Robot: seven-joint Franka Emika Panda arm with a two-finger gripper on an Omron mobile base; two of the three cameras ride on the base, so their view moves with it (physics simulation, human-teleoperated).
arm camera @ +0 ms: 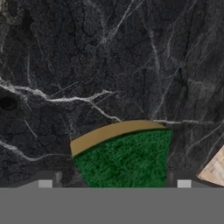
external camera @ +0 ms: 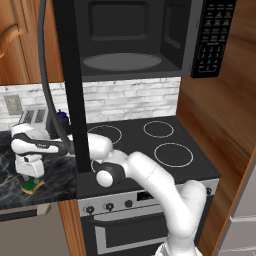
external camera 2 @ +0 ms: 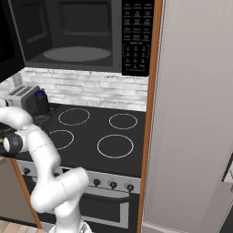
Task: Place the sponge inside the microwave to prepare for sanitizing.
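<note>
The sponge [arm camera: 127, 159], green on top with a yellow layer below, lies on the dark marble counter [arm camera: 109, 65]. In the left base view the sponge [external camera: 32, 187] is at the far left, directly under my gripper [external camera: 33, 179], which points straight down at it. In the hand view my gripper [arm camera: 113, 184] is open, with one fingertip on each side of the sponge and a small gap on both sides. The black microwave [external camera: 135, 35] hangs above the stove with its door [external camera: 75, 100] swung open and the grey turntable [external camera: 122, 61] showing. It also appears in the right base view, microwave [external camera 2: 82, 32].
A toaster [external camera: 34, 116] and a dark jar [external camera: 62, 120] stand behind the gripper by the brick wall. The black stove [external camera: 150, 145] with ring burners lies to the right of the counter. The open microwave door hangs down between counter and stove. A wooden panel [external camera: 215, 125] borders the right.
</note>
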